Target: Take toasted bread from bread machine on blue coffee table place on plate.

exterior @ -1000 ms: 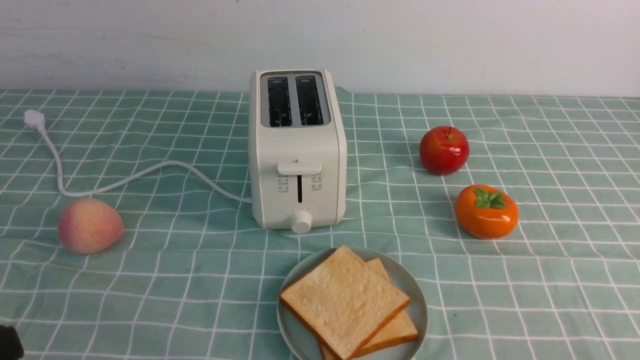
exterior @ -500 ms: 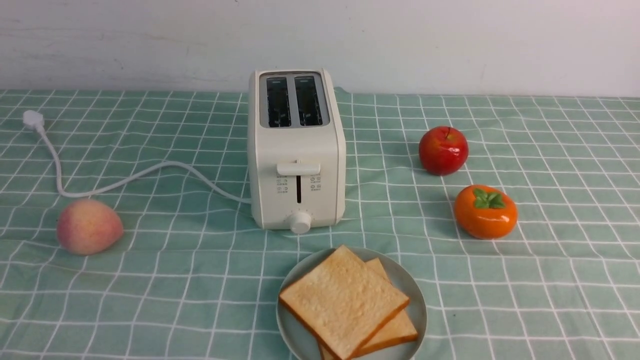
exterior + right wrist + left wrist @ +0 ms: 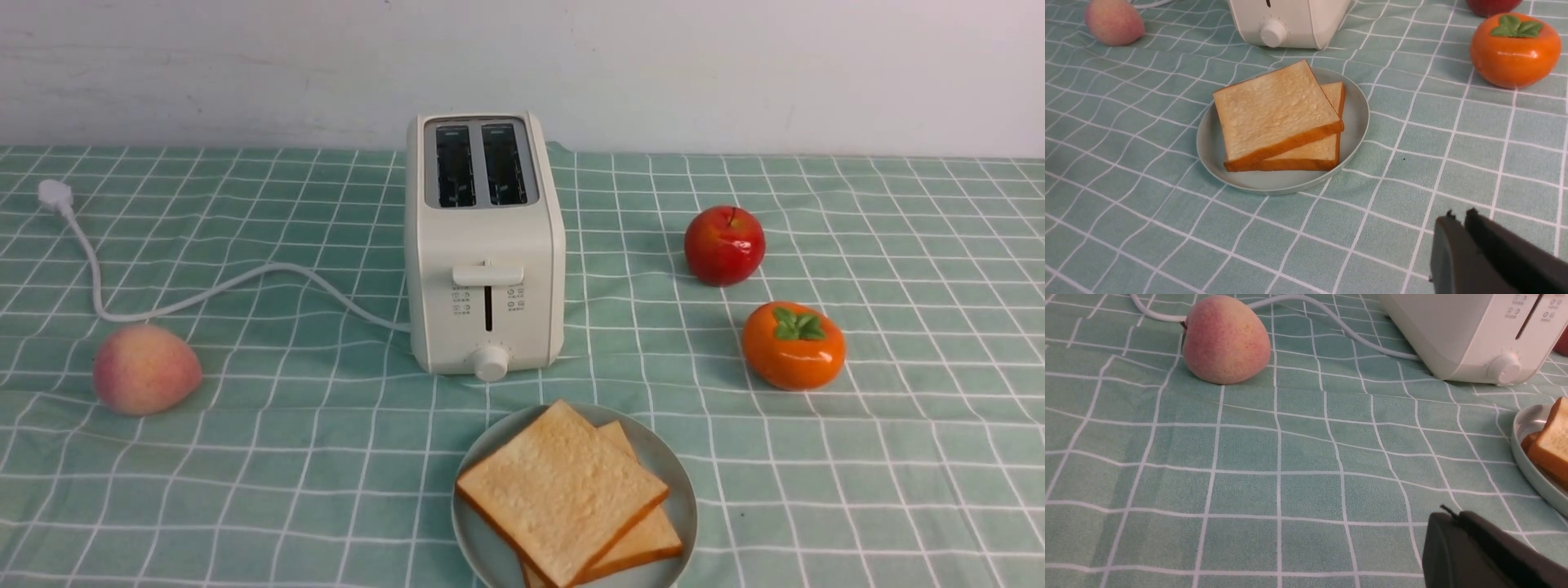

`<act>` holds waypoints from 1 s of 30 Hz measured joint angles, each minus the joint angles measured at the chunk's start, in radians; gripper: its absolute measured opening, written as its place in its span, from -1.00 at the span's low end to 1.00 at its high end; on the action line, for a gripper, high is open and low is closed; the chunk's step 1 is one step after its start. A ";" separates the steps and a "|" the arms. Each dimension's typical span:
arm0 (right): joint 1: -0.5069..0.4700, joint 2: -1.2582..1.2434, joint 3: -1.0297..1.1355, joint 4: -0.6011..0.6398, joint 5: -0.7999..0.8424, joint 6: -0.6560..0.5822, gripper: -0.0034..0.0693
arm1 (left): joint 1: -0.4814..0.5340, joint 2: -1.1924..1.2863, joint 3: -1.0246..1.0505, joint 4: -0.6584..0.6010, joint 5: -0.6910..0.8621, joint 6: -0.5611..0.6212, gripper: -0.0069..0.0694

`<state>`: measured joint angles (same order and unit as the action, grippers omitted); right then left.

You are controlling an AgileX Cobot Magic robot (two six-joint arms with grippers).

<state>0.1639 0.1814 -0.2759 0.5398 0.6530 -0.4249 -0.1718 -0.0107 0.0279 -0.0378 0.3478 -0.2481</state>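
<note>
Two toasted bread slices (image 3: 563, 494) lie stacked on the pale blue-green plate (image 3: 682, 506), which sits in front of the cream-white bread machine (image 3: 486, 245) on the mint grid-cloth table (image 3: 857, 490). Both toaster slots look empty. The stack also shows in the right wrist view (image 3: 1276, 112) on the plate (image 3: 1355, 118). My left gripper (image 3: 1449, 516) is shut and empty above the cloth, left of the plate (image 3: 1527, 465). My right gripper (image 3: 1459, 216) is shut and empty, nearer than the plate and to its right. Neither gripper shows in the front view.
A peach (image 3: 145, 369) lies at the left by the white cord (image 3: 220, 286) and its plug (image 3: 54, 194). A red apple (image 3: 724, 245) and an orange persimmon (image 3: 793, 345) sit right of the toaster. A white wall stands behind the table.
A dark piece of the left arm at the front view's bottom-left corner has withdrawn out of view. Bread, plate and toaster have not moved.
</note>
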 joint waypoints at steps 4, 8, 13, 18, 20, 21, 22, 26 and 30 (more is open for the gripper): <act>0.000 0.000 0.000 0.000 0.000 0.000 -0.77 | -0.002 0.000 0.000 0.000 0.000 0.000 -0.85; -0.008 -0.033 0.000 -0.001 0.000 0.000 -0.76 | -0.002 0.000 0.001 -0.001 0.000 0.000 -0.83; -0.109 -0.132 0.000 0.000 0.000 0.000 -0.74 | -0.002 0.000 0.002 -0.003 0.000 0.000 -0.82; -0.177 -0.193 0.000 -0.012 -0.003 -0.006 -0.72 | -0.002 0.000 0.002 -0.003 0.000 0.000 -0.81; -0.184 -0.193 0.005 -0.069 -0.032 -0.032 -0.72 | -0.002 0.000 0.002 -0.003 0.000 0.000 -0.81; -0.186 -0.193 0.020 -0.147 -0.067 -0.034 -0.71 | -0.002 0.000 0.002 -0.003 0.000 0.000 -0.81; -0.186 -0.193 0.024 -0.158 -0.074 -0.033 -0.71 | -0.002 0.000 0.002 -0.003 0.000 0.000 -0.81; -0.189 -0.193 0.172 -0.331 -0.288 0.175 -0.68 | -0.002 0.000 0.002 -0.003 0.000 0.000 -0.81; -0.189 -0.193 0.289 -0.430 -0.313 0.335 -0.67 | -0.002 0.000 0.002 -0.003 0.000 0.000 -0.81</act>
<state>-0.0250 -0.0116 0.0132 0.1099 0.3404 -0.0903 -0.1735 -0.0107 0.0301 -0.0408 0.3478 -0.2481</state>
